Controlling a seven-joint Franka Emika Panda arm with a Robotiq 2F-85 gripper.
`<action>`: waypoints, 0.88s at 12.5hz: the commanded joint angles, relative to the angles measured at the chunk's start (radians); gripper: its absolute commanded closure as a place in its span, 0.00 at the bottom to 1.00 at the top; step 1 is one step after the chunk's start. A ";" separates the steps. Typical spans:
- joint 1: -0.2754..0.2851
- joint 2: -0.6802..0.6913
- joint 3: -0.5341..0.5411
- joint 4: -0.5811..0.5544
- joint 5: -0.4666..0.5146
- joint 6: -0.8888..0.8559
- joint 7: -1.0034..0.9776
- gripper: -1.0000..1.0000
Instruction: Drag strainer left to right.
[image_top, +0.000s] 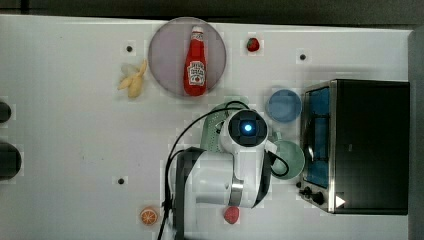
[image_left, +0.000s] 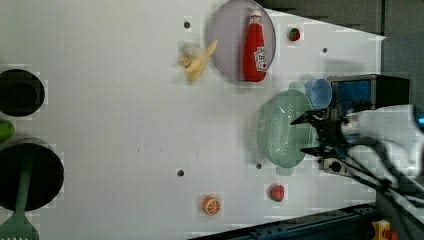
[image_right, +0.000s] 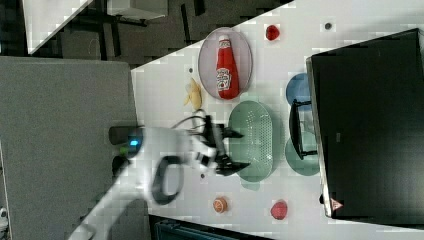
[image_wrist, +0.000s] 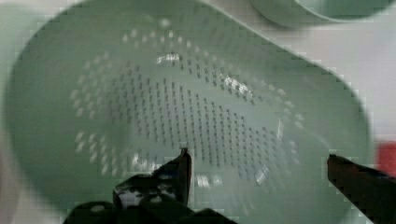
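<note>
White tabletop with toy food scattered around, robot arm moving over the strainer (image_right: 252, 140).

So the gripper (image_right: 231, 151) hangs right above the green strainer with its fingers (image_wrist: 180, 170) spread about as wide as they go, holding nothing. In the wrist view both fingers sit over the inside of the bowl and I can't tell if they touch it yet. The strainer sits mid-table, just beside the black toaster oven (image_top: 367, 145), with a blue cup (image_top: 284, 105) and a green mug (image_top: 289, 160) squeezed between them, and the ketchup bottle (image_top: 195, 62) on its plate (image_top: 165, 55) a bit further off. Nothing about the drag looks started to me: no hold on the rim yet. My guess is it needs to drop down, hook or pinch an edge, then do the whole slide.
</note>
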 joint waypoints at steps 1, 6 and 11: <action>0.026 -0.185 -0.001 0.147 -0.002 -0.213 -0.254 0.00; 0.025 -0.388 -0.003 0.361 -0.020 -0.614 -0.359 0.00; 0.025 -0.432 -0.003 0.427 -0.091 -0.706 -0.359 0.00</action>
